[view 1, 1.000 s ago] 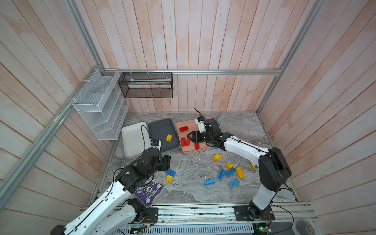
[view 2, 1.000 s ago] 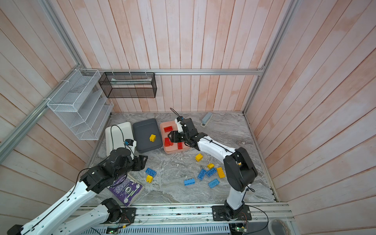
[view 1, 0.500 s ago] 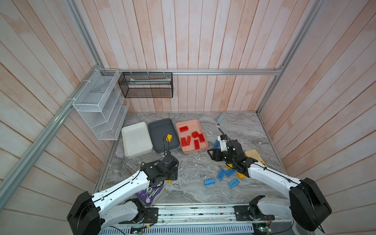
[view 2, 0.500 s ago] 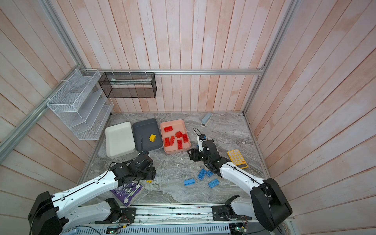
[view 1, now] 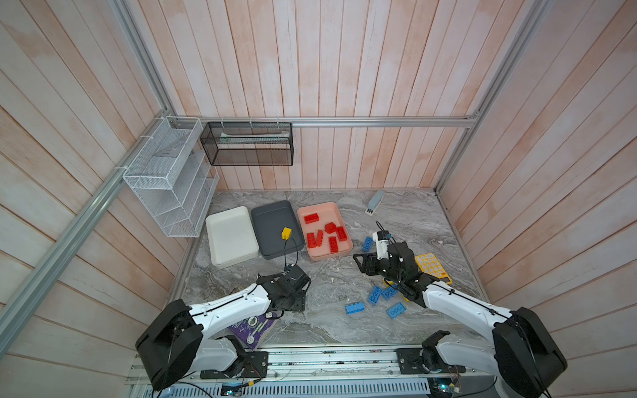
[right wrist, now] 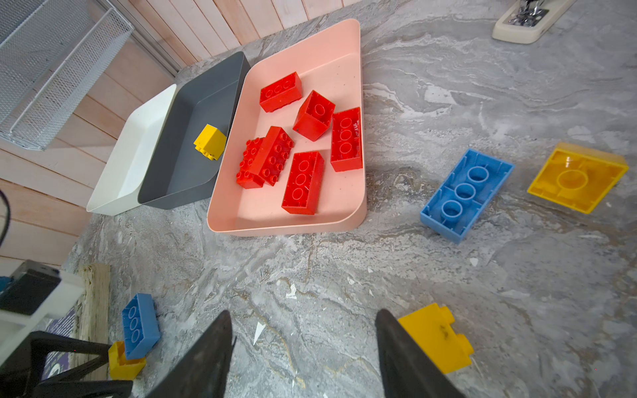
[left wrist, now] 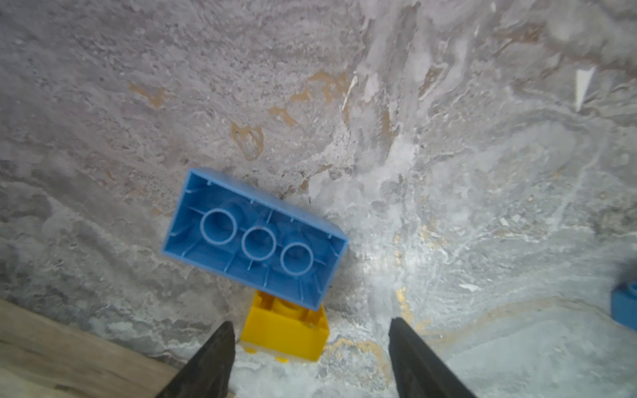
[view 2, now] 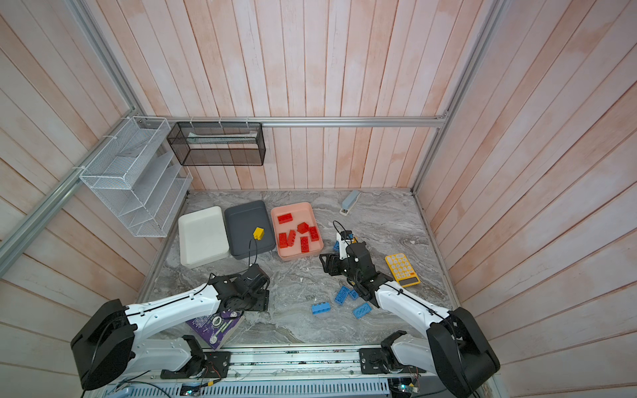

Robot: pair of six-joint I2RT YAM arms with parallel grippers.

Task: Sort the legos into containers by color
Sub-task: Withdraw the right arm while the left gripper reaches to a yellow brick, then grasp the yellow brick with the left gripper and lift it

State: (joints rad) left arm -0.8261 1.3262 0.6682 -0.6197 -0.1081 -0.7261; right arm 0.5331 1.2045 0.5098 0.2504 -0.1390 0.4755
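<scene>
Left gripper (left wrist: 310,322): jaws spread, nothing pinched. A small yellow brick (left wrist: 286,336) is lined up just ahead of the tips, with an upside-down blue brick (left wrist: 255,237) touching it and apparently resting on its edge. A second ago this gripper was parked up by the trays, and it's since been dropped onto this pair beside the purple book (view 1: 251,325).

Right gripper (right wrist: 301,312) is also spread and empty. It's been pulled back from over the salmon tray (right wrist: 293,229) to the loose bricks, with another yellow one (right wrist: 434,337) just beside a tip.

So a fresh pick round is probably being started. Six red bricks (right wrist: 303,182) are in the salmon tray and no red is seen on the table. One yellow is in the dark grey tray (right wrist: 193,103), and nothing is seen in the white tray (right wrist: 138,138).

As for writing, embossed marks on a red underside and the book cover print can't be read.
</scene>
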